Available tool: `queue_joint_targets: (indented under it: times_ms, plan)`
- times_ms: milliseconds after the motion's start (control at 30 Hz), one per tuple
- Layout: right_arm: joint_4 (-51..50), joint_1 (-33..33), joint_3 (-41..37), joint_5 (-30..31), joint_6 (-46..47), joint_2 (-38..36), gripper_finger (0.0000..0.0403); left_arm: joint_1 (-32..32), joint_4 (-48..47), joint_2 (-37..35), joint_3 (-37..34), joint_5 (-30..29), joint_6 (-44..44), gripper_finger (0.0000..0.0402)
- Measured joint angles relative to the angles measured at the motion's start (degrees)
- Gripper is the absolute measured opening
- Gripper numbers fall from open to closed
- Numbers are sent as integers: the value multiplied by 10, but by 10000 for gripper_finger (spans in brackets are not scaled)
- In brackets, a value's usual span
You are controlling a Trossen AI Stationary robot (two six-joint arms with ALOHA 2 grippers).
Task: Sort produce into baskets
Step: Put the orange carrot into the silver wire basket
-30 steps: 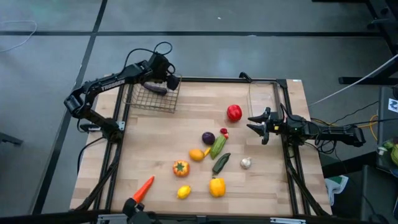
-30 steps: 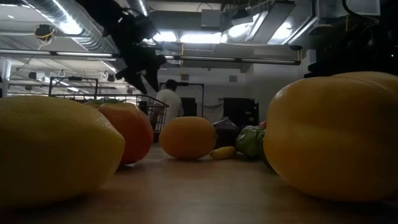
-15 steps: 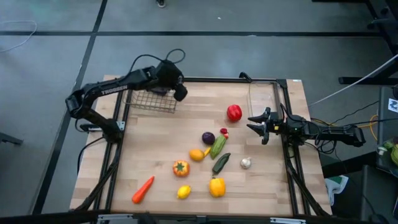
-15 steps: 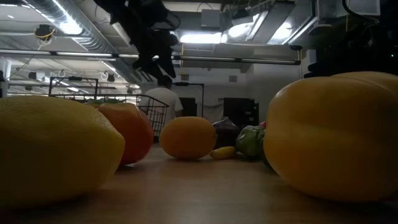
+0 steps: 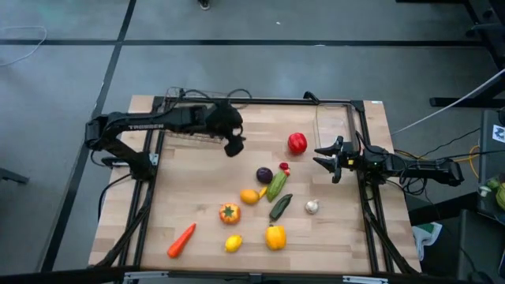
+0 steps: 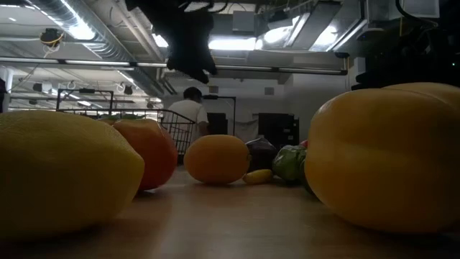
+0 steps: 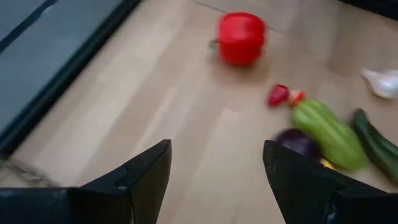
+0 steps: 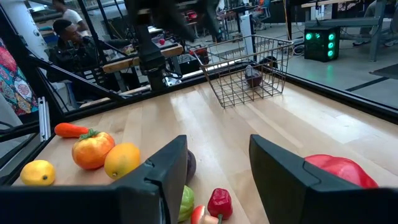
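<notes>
My left gripper (image 5: 234, 147) hangs open and empty above the bare wood between the wire basket (image 5: 192, 131) and the red pepper (image 5: 297, 143). In the left wrist view the gripper (image 7: 214, 155) has the red pepper (image 7: 240, 38), a small red chili (image 7: 278, 94), a green vegetable (image 7: 328, 134) and a purple one (image 7: 299, 141) ahead of it. The wire basket (image 8: 247, 78) holds a dark purple piece (image 8: 253, 76). The clear bin (image 5: 334, 125) stands at the far right. My right gripper (image 5: 319, 157) waits open beside it, at the right edge.
Loose produce lies mid-table: an orange fruit (image 5: 249, 196), a zucchini (image 5: 280, 207), garlic (image 5: 312, 207), an orange tomato (image 5: 229, 212), a yellow pepper (image 5: 275, 237), a lemon (image 5: 233, 243) and a carrot (image 5: 181, 240). Bare wood lies left of them. People stand in the room behind.
My left gripper has swung from above the wire basket toward the table's right and near side, out over the bare wood toward the produce, rolling as it went. It stays open and empty. The produce has kept still.
</notes>
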Motion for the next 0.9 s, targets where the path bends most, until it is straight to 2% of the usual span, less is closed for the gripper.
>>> queue_joint_targets:
  times_ms: [433, 767, 900]
  plan:
    - [0, 0, 0, 0, 0, 0, 172, -119, 0, 0, 0, 0, -15, 251]
    - [0, 0, 0, 0, 0, 0, 172, -215, -7, 0, 0, 0, -176, 251]
    - [0, 0, 0, 0, 0, 0, 172, -261, -47, 0, 0, 0, -247, 251]
